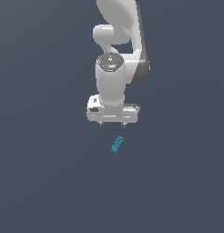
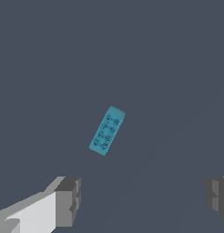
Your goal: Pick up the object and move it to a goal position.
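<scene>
The object is a tiny teal-blue oblong block with darker marks on its face, lying at a slant on the dark grey floor. It also shows in the wrist view. My white gripper hangs just above and behind it in the exterior view, apart from it. Its jaws stand wide apart and hold nothing. In the wrist view the gripper shows two grey fingertips, with the block lying beyond them and not between them.
The white arm rises behind the gripper toward the top of the exterior view. The dark grey floor spreads all round the block.
</scene>
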Motion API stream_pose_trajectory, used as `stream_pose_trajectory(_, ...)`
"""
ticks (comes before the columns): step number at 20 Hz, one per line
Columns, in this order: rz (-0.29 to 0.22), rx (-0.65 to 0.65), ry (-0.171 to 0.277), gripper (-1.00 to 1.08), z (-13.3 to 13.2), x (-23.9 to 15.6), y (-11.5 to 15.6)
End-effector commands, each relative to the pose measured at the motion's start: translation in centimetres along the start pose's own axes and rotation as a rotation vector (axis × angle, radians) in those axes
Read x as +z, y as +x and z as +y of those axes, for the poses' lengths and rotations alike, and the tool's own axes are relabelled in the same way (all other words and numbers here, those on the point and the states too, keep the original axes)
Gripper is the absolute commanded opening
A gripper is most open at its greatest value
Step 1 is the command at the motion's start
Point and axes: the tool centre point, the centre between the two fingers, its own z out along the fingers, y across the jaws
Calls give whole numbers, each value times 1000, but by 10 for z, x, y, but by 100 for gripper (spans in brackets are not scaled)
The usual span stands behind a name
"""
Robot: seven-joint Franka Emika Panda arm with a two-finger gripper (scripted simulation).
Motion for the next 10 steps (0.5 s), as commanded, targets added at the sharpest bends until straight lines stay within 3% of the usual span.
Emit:
stream_pose_trajectory(1, -1, 25, 0, 100, -2, 5, 1)
stream_pose_trajectory(10, -2, 183, -5, 100, -12, 38, 10)
